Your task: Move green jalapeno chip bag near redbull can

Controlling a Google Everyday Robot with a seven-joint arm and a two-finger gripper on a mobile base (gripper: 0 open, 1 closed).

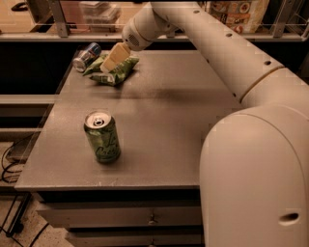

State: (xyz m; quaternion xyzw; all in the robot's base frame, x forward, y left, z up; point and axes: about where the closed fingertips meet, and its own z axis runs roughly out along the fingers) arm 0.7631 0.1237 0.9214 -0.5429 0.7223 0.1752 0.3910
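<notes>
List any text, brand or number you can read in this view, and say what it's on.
No text is clear enough to quote.
green can: pale scribbled graphics, too blurred to read.
green jalapeno chip bag: lettering unreadable, partly covered by the gripper over it at the table's far left.
redbull can: blue and silver markings, no legible word.
shelf packages: print too blurred to read.
</notes>
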